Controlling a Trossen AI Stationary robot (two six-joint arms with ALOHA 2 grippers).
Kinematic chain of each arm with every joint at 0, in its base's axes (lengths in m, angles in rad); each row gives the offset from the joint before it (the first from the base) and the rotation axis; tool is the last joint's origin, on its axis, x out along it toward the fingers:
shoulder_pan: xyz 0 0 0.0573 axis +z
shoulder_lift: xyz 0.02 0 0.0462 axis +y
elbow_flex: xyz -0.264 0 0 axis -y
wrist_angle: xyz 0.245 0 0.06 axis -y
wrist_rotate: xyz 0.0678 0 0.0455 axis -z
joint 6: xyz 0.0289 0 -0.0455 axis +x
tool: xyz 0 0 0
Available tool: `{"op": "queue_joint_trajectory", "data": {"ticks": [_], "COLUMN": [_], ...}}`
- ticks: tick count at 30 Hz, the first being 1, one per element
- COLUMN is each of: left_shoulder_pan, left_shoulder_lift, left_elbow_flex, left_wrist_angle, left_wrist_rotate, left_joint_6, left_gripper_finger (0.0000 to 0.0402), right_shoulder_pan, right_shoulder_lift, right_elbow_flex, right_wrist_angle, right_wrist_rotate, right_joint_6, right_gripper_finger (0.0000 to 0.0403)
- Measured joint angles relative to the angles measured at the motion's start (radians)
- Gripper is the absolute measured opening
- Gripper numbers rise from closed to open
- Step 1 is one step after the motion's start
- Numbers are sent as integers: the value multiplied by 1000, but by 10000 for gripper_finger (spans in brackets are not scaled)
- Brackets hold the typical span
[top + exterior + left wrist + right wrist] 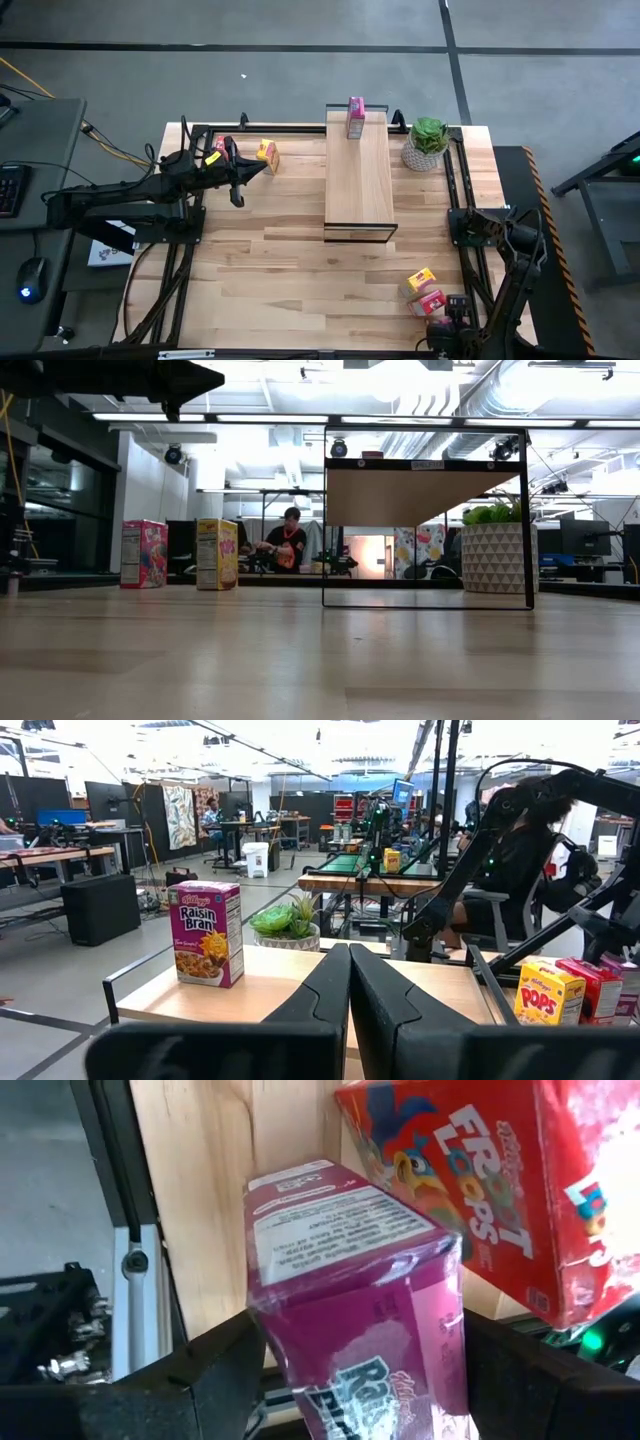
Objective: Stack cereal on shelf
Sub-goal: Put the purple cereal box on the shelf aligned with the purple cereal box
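Table (pixel 300 270), planked wood. Shelf (pixel 358 185), long axis running 12 to 6 o'clock at table centre, one upright pink cereal box (pixel 355 117) at its 12 o'clock end. Left end effector (pixel 237 180), fingers pressed together, empty, near 10 o'clock. Right end effector (pixel 350 1370), spread wide around a second pink box (pixel 360 1295) beside a red box (pixel 480 1190), near 5 o'clock.

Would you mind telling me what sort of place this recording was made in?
Probably a robotics lab or workshop: exposed ceiling ducts overhead, other workbenches with arm rigs beyond the table, and a person working at a bench in the background.
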Motion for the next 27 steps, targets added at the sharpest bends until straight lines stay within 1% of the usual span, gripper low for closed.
{"op": "queue_joint_trajectory", "data": {"ticks": [5,13,24,27], "left_shoulder_pan": [0,0,0,0], "left_shoulder_lift": [0,0,0,0], "left_elbow_flex": [0,0,0,0], "left_wrist_angle": [0,0,0,0], "left_wrist_rotate": [0,0,0,0], "left_joint_6": [0,0,0,0], "left_gripper_finger": [3,3,3,3], "right_shoulder_pan": [0,-5,-63,-88], "right_shoulder_lift": [0,0,0,0], "right_elbow_flex": [0,0,0,0], "right_wrist_angle": [4,5,7,7], "right_wrist_rotate": [3,44,35,13], "right_joint_6": [96,260,557,606], "right_gripper_finger": [287,287,287,287]}}
